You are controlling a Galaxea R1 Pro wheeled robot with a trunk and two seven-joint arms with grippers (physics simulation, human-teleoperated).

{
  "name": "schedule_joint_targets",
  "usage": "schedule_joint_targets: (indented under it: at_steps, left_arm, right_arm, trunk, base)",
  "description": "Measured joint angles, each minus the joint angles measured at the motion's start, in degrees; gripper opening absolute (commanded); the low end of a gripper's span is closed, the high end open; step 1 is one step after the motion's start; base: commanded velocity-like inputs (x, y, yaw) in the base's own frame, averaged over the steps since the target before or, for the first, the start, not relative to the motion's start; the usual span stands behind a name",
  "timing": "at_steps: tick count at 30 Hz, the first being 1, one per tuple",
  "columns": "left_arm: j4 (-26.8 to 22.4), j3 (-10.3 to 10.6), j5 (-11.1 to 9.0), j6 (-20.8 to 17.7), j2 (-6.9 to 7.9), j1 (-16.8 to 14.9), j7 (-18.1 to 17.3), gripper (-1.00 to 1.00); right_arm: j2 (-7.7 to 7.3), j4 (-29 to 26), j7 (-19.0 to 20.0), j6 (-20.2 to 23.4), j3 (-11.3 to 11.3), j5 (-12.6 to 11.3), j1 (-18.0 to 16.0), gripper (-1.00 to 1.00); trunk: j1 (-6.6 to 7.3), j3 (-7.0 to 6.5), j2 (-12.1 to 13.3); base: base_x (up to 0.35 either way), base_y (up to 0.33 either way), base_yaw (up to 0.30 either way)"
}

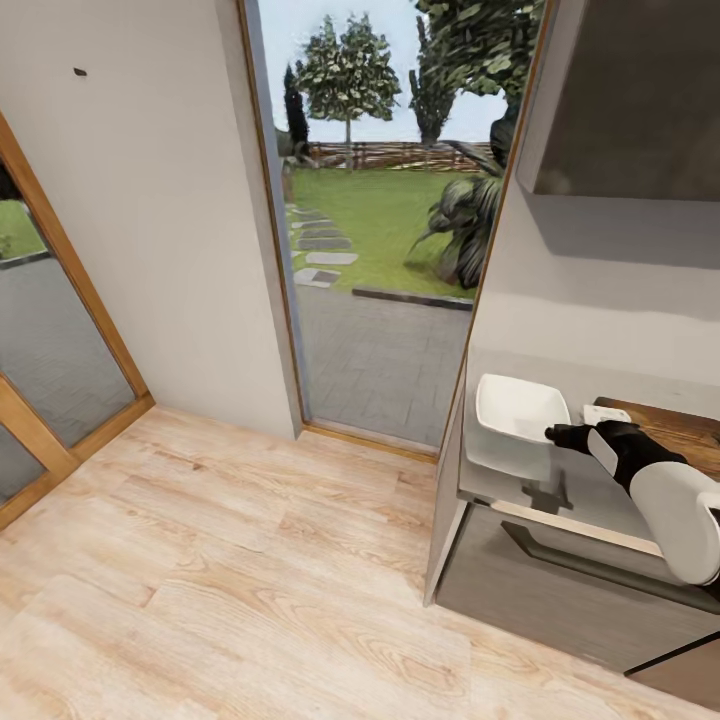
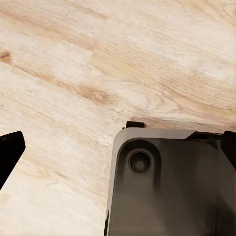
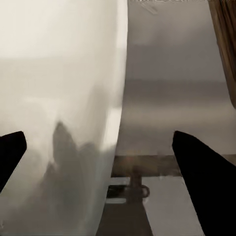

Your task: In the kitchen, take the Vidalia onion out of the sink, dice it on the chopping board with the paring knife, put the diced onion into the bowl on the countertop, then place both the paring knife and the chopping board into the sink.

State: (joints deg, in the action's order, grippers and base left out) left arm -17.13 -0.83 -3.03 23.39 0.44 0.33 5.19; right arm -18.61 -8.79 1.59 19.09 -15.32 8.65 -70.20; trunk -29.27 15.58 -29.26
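Observation:
The white square bowl (image 1: pixel 515 412) stands at the left end of the grey countertop (image 1: pixel 560 495). My right gripper (image 1: pixel 562 435) hovers at the bowl's right rim, open, with nothing held. In the right wrist view the bowl (image 3: pixel 59 98) fills only the left part, with bare countertop under the right finger, and my right gripper (image 3: pixel 105 162) is over the rim. The brown chopping board (image 1: pixel 680 425) lies right of the bowl, and its edge (image 3: pixel 227 44) shows in the wrist view. A small white piece (image 1: pixel 606 412) rests at the board's near end. My left gripper (image 2: pixel 118 150) hangs open above the floor. Sink, knife and onion are out of view.
A light wooden floor (image 1: pixel 220 560) stretches left of the dark grey cabinet (image 1: pixel 560 580). A tall glass opening (image 1: pixel 380 250) faces a garden, with a glazed door (image 1: pixel 40 340) at the far left. The robot's grey base (image 2: pixel 172 187) sits under the left gripper.

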Motion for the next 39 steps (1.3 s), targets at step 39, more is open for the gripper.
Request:
schedule_joint_targets:
  at_steps: [39]
  left_arm:
    - [0.0, 0.1, 0.0, 0.0, 0.0, 0.0, 0.0, 1.0]
  right_arm:
    - [-0.2, -0.9, 0.4, -1.5, -0.1, -0.1, 0.0, 1.0]
  trunk:
    - [0.0, 0.0, 0.0]
  base:
    - [0.0, 0.0, 0.0]
